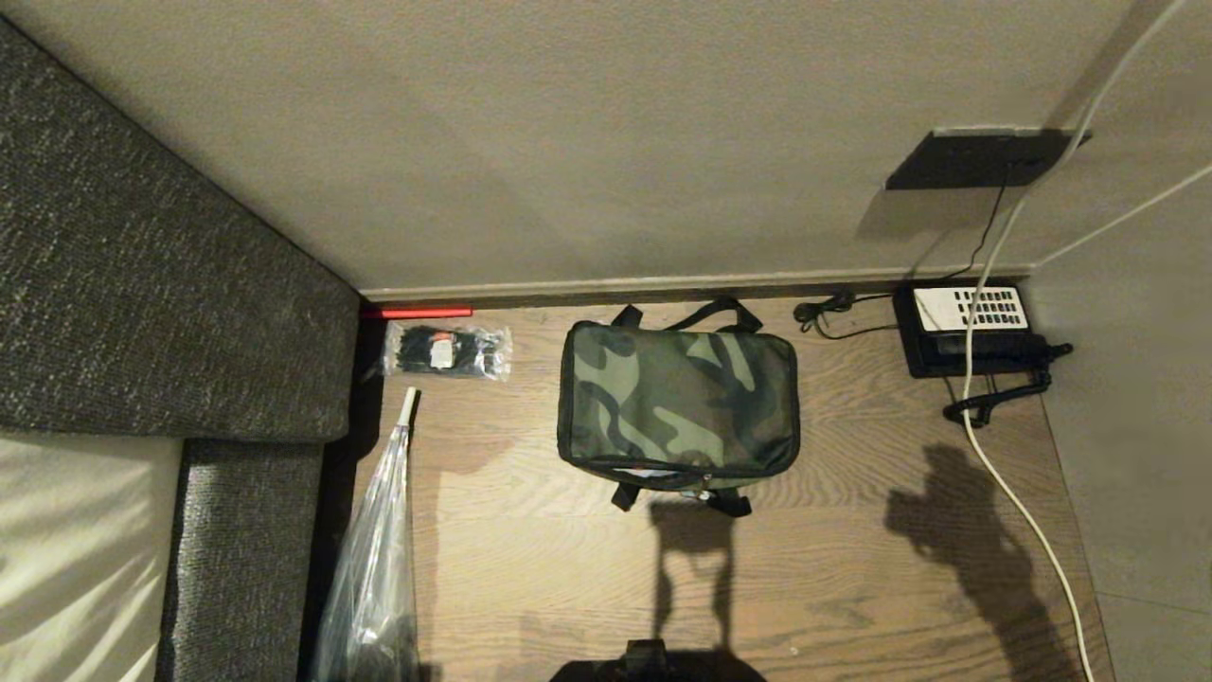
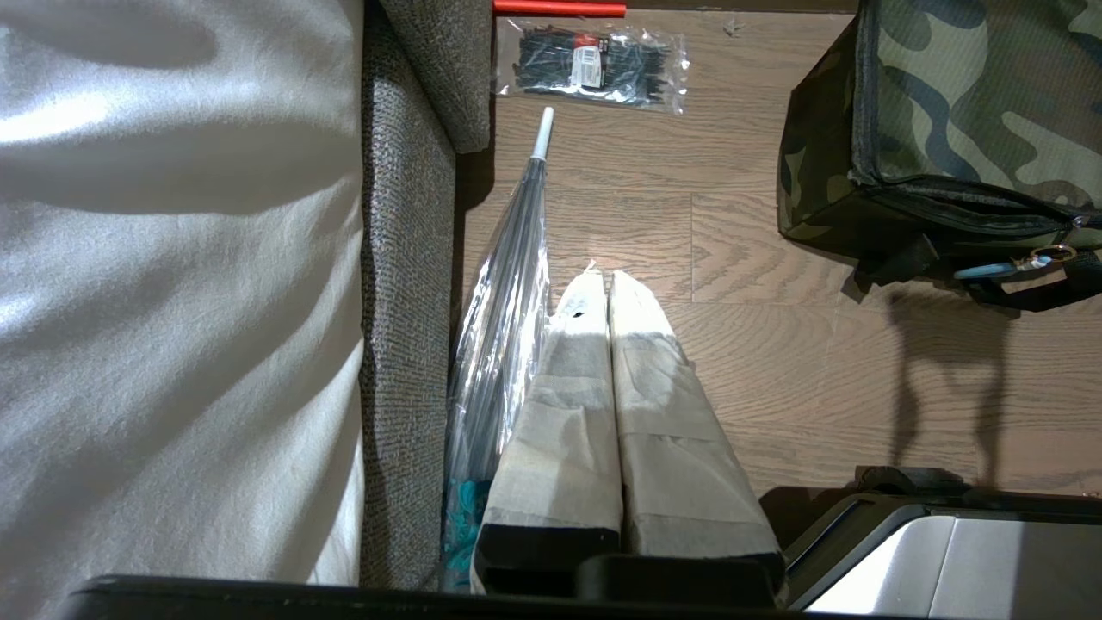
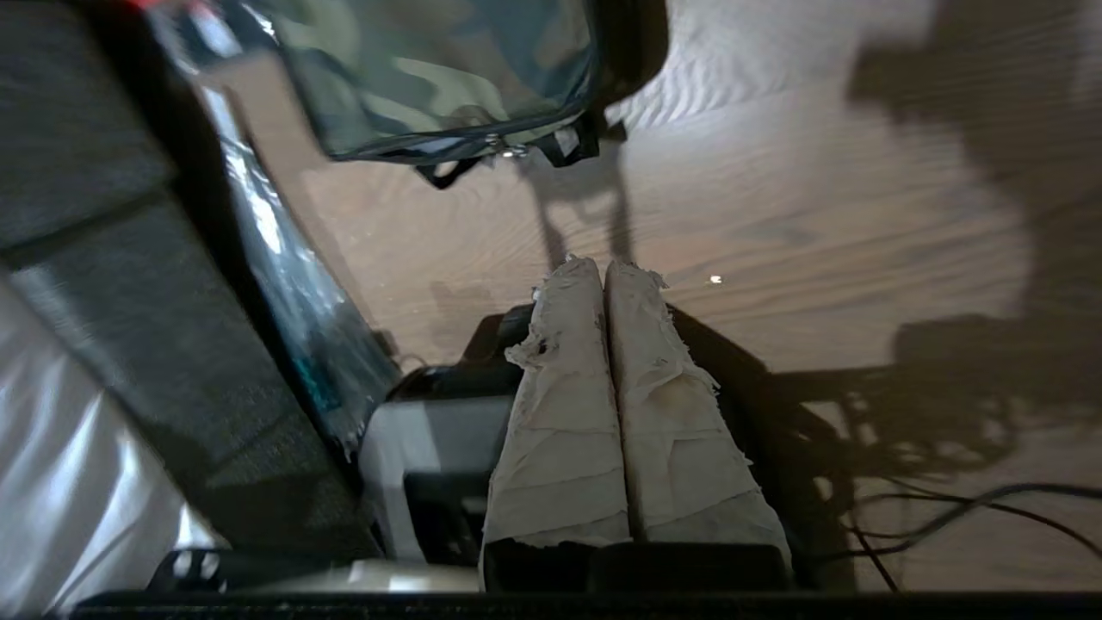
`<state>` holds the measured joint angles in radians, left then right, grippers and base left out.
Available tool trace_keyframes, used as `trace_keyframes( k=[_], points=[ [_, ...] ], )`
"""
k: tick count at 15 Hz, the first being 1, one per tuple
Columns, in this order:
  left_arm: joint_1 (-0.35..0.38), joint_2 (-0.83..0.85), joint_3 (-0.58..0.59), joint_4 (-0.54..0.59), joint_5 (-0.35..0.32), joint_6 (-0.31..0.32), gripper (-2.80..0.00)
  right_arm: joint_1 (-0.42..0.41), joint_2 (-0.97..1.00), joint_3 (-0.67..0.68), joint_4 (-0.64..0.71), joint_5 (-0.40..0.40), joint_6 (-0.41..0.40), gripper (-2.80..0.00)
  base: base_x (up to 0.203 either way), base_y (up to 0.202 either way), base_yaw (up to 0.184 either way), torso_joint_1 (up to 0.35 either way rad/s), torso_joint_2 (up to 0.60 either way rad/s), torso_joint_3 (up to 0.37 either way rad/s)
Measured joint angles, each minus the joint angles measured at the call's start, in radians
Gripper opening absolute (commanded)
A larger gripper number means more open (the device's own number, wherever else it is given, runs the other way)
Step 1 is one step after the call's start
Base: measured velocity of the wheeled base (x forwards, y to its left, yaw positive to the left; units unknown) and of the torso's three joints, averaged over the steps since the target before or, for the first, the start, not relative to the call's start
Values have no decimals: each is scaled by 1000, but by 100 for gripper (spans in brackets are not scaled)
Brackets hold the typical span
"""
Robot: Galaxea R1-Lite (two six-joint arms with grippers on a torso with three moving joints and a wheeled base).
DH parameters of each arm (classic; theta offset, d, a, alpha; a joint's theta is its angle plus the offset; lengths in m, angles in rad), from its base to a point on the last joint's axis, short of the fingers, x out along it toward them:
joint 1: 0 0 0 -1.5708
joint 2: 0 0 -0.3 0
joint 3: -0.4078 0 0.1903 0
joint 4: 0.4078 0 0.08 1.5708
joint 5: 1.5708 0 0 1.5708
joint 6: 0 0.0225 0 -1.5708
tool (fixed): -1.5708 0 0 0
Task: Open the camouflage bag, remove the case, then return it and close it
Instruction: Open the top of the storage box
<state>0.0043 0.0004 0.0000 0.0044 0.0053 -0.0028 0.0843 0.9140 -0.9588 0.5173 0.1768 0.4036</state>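
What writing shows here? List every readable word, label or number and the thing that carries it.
No text can be read.
Black telephone: its white keypad markings are too small.
Packet of black cable ties: its red-and-white label is too blurred.
Camouflage bag: the tag at its zip shows nothing legible.

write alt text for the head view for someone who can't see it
A closed camouflage bag sits on a wooden floor near the wall, straps poking out front and back. To its left lie a packet of black cable ties and a clear folded umbrella beside a grey sofa; to its right, a black telephone with a white cable. Neither gripper is visible.
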Motion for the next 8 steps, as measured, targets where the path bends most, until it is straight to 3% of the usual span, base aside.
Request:
trace_keyframes(
  k=[3,6,8],
  points=[
    [0,0,0,0,0,0,-280,76,327,200,-468,5,-32,-280,0,0,0,0,0,0],
    [0,0,0,-1,0,0,-280,170,612,398,-979,5,-124,-280,0,0,0,0,0,0],
    [0,0,0,0,0,0,-280,237,760,462,-1224,-11,-162,-280,0,0,0,0,0,0]
  ],
)
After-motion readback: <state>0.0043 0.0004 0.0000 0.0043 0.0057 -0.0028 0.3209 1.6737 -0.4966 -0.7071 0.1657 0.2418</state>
